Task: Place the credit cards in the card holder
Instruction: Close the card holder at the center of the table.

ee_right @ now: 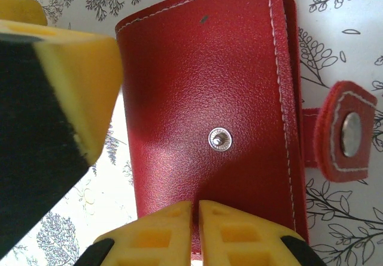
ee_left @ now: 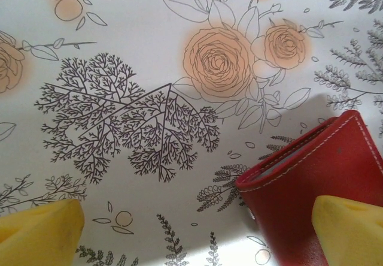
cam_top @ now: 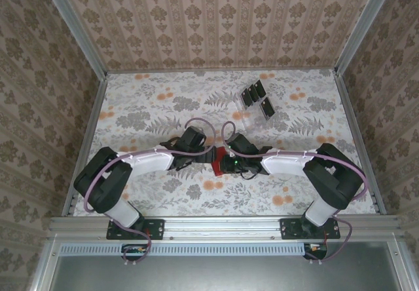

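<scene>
Card holder (ee_right: 203, 98) lies folded between the pincers: right pincer (ee_right: 195, 215) narrowed at its edge, left pincer (ee_left: 194, 227) wide; credit cards (cam_top: 267, 108) wait far right.

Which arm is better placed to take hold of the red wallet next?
Probably left. The left fingers stand wide open with an edge of the red wallet between them. The right fingers are shut together at its edge and would have to open first.
</scene>
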Tool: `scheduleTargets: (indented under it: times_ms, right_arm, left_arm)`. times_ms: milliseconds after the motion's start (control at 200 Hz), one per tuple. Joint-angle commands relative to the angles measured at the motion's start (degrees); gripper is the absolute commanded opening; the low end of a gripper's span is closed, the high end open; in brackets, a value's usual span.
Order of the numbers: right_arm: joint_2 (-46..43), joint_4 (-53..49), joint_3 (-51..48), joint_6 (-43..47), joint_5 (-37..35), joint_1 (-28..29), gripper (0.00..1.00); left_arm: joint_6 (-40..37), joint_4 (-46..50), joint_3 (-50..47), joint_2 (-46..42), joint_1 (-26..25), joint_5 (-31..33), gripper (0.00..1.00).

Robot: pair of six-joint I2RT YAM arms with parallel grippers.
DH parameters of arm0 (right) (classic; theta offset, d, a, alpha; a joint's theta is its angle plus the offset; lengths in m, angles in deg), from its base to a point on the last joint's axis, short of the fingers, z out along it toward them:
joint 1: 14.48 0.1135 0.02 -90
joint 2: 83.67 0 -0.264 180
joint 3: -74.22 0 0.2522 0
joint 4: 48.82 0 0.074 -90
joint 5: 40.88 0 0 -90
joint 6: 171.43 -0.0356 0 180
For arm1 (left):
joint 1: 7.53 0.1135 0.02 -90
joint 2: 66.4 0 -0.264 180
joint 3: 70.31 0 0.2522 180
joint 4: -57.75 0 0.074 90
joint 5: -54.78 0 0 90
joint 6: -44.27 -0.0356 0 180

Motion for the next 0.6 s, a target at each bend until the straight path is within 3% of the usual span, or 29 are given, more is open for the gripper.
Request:
scheduleTargets:
  times_ms: [0,325,595]
  right_arm:
    - [0.8,0.2,-1.0,-0.8,0.9,-0.2,0.14]
    - [-3.0,-3.1,0.9,-0.4,1.8,-0.5,0.15]
    - [-15.5,-18.6,6.9,2.8,-4.9,-4.0,0.30]
  left_arm:
    - [0.0,-0.6,1.3,1.7,-0.1,0.7,1.00]
    - [0.6,7.2,4.7,6.3,0.1,5.6,1.00]
    - [1.3,6.5,3.7,7.7,0.2,5.2,1.00]
